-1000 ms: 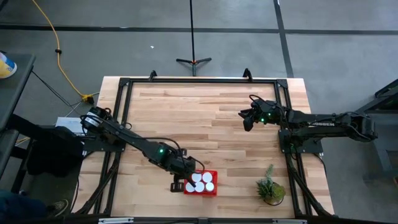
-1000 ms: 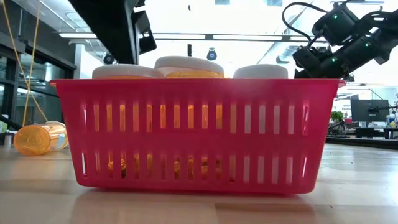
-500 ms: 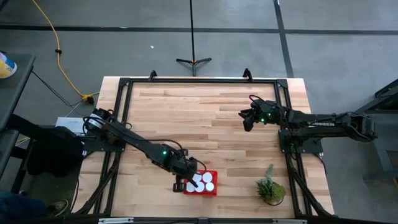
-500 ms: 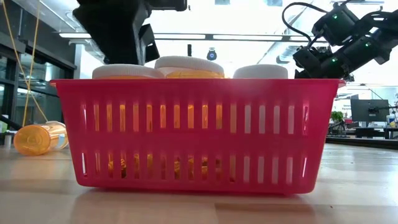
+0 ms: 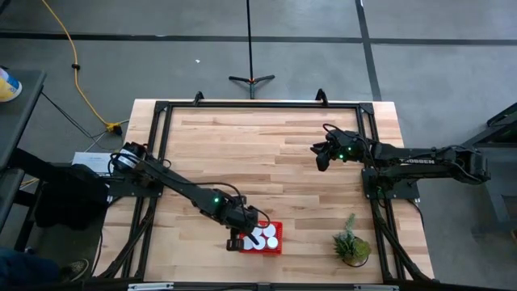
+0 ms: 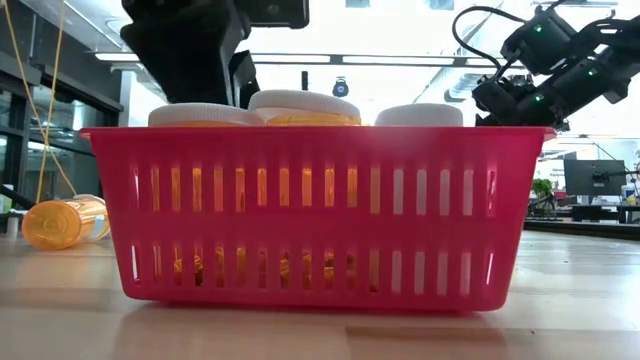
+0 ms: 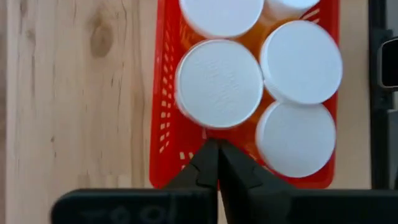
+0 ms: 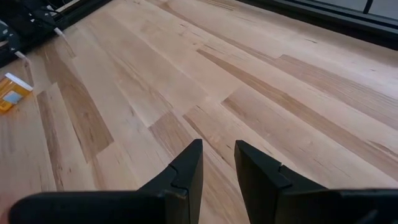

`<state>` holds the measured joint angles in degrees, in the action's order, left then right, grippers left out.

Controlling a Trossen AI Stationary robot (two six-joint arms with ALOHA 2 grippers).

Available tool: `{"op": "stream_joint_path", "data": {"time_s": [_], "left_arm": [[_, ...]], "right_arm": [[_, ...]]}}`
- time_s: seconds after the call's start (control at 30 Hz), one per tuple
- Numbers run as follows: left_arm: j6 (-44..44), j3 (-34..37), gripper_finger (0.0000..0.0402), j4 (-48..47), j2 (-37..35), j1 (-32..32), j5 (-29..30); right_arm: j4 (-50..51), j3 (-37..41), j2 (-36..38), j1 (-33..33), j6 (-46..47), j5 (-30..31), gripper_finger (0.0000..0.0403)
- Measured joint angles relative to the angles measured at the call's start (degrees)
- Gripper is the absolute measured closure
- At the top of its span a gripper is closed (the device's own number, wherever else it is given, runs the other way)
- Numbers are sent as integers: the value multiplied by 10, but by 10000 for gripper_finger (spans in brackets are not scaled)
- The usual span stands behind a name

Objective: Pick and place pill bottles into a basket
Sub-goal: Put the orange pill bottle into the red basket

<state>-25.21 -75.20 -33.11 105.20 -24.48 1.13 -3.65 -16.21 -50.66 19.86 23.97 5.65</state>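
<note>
While the left arm reaches to the lower middle of the high view, the scene stands thus:

Left gripper (image 7: 217,155): over the far-left corner of the basket, fingers pressed together with nothing between them; their tips meet just beside one white cap.

Basket (image 5: 277,247): red mesh, on the table (image 5: 266,153) near its front edge, lower centre of the high view; it fills the middle of the low view.

Pill bottles in basket (image 7: 219,83): upright, white caps packed side by side and touching; three full caps and parts of two more show in the left wrist view; three caps rise above the rim in the low view.

Loose pill bottle (image 6: 62,222): lying on its side on the table, left edge of the low view, apart from the basket.

Right gripper (image 8: 217,163): waiting over bare wood in the right half of the high view, fingers slightly apart, holding nothing.

Potted plant (image 5: 352,245): lower right of the high view, right of the basket.
</note>
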Motion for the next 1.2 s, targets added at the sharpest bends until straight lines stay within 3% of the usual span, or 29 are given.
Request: {"op": "stream_joint_path", "data": {"time_s": [0.1,0.23,0.47,0.67,0.8,1.03,1.2], "left_arm": [[5,0,379,8,0,2,-3],[14,0,379,11,0,10,-3],[15,0,335,37,14,14,-9],[15,-2,378,51,30,12,-23],[15,0,375,37,30,12,-18],[23,-46,263,-79,30,13,11],[44,-95,208,-163,30,13,25]], "right_arm": [[1,0,0,0,0,0,318],[1,0,0,0,0,0,318],[2,0,0,0,0,0,318],[13,0,1,0,0,0,318],[14,0,0,0,0,0,318],[16,0,0,0,-3,4,318],[16,0,0,0,-9,4,318]]}}
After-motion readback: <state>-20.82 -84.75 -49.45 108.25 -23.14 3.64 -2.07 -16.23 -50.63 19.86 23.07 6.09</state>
